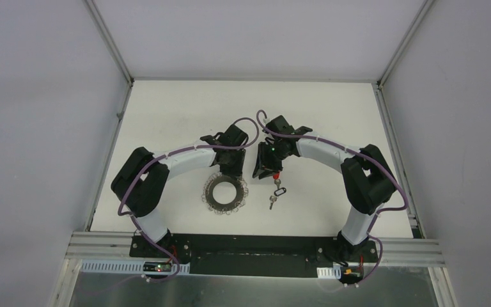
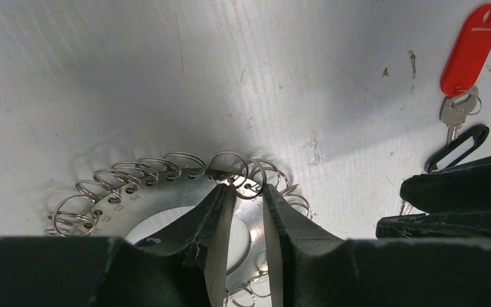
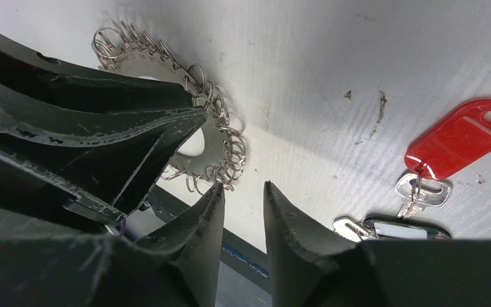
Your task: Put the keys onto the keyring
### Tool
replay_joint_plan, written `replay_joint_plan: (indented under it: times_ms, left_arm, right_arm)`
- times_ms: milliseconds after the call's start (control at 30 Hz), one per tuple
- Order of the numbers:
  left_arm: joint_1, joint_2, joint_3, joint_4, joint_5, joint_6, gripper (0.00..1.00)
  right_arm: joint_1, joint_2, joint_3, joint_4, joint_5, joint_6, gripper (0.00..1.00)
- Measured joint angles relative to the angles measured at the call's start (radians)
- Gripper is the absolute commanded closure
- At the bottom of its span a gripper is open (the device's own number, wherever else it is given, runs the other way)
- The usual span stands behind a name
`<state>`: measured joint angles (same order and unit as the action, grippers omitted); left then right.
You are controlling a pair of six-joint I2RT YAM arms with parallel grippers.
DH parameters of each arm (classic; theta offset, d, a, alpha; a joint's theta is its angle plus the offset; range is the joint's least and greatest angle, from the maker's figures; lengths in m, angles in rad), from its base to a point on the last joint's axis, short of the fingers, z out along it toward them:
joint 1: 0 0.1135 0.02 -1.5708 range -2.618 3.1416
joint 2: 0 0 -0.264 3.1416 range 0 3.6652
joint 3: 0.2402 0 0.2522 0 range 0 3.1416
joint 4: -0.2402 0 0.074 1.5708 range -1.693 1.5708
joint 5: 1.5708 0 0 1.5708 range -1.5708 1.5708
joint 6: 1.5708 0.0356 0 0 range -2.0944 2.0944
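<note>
Both arms curl inward, wrists down. The left gripper [image 2: 246, 192] is slightly parted at the keyring [image 2: 134, 198] loops, can't tell if it's pinching. The right gripper [image 3: 243, 192] is spread and empty, keys [image 3: 422, 188] on the table [image 1: 166, 115] just beside it.

The keyring [image 2: 140, 192] loses its near half behind the left end effector [image 2: 243, 187], and I can't tell whether those tips pinch a wire loop or merely straddle it. Right of the keyring, the keys [image 2: 457, 109] slip partly under the right end effector [image 2: 393, 208]. From above, the keys beside the keyring are too small to tell apart.
</note>
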<state>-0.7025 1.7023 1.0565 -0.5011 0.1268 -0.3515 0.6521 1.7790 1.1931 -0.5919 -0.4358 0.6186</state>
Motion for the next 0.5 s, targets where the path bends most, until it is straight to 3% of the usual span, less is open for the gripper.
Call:
replay_joint_plan:
  times_ms: [333, 500]
  left_arm:
    - [-0.017, 0.014, 0.058, -0.054, -0.082, 0.036, 0.80]
    - [-0.023, 0.023, 0.067, -0.071, -0.105, 0.056, 0.72]
  right_arm:
    - [0.000, 0.000, -0.004, 0.005, 0.000, 0.000, 0.68]
    - [0.000, 0.000, -0.005, 0.005, 0.000, 0.000, 0.68]
